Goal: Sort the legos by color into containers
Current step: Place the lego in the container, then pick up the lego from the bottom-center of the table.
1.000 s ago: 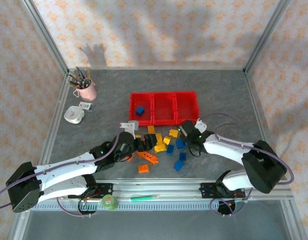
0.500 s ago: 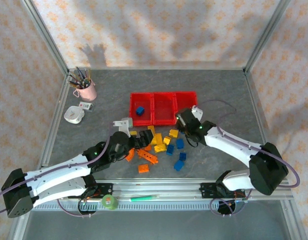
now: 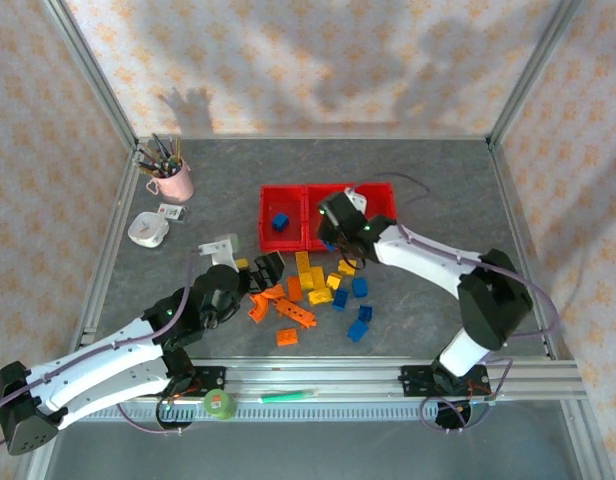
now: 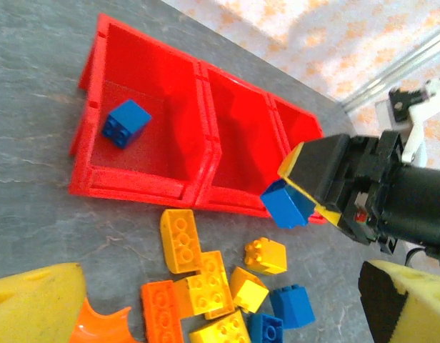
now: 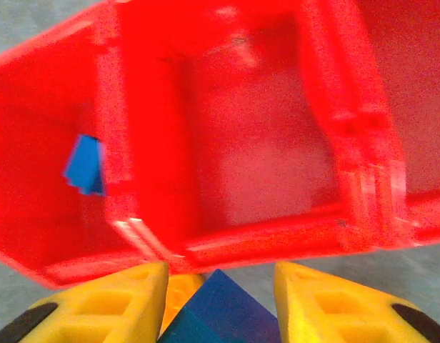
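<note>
Swinging away from the loose legos at mid-counter, the right gripper now hangs at the containers' near rim. Its jaws pinch a blue brick, seemingly bound for the left bin, matching the blue piece there. The left gripper has retreated toward the counter's left edge, jaws wide.

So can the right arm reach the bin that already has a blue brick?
Probably yes: its fingers hold a blue brick just in front of the middle bin, and nothing covers the left bin.
</note>
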Motion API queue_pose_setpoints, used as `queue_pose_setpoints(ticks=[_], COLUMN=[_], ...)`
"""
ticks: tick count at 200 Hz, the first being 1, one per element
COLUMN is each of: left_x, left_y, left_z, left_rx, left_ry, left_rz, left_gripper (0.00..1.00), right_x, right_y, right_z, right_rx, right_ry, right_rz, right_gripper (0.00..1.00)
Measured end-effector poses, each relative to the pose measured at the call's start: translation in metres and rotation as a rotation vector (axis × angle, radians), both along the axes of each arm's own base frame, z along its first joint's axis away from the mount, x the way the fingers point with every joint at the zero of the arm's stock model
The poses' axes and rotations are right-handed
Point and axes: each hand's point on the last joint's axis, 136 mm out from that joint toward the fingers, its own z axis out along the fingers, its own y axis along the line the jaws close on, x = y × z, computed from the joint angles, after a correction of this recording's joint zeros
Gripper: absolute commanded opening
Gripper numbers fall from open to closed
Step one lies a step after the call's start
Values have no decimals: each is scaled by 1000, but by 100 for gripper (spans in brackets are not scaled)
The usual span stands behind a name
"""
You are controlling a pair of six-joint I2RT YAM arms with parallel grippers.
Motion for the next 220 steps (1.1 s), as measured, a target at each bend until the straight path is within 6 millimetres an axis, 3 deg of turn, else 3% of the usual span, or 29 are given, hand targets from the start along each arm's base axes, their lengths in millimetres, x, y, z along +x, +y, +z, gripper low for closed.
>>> queue_pose_setpoints(ticks=[35,66,82,97,124,163,183,220], left_x=[2,5,4,5,5,5,3,0], left_y=[18,27,28,29,29,27,23,11], left_z=[-2,-7,-8,-8,-4,-4,-4,-6], left_rx=[13,32,39,40,34,28,20,-3], left_ry=[11,26,32,33,28,32,38,60], left_rz=[56,86,88,92,94,80,61,-3], left_gripper=[99,99,99,99,99,99,99,99], right_x=[33,69,84,96,109,103,80,34], right_y=[51,87,99,108,119,112,90,43], right_z=[19,13,7,4,4,9,9,38], right_rx=[37,28,8,-9,-31,-55,-85,-84], right_ry=[-47,-65,-73,-82,-99,-104,-83,-108], right_rz=[52,76,79,83,104,124,134,141], right_gripper=[40,40,44,55,57,62,64,71])
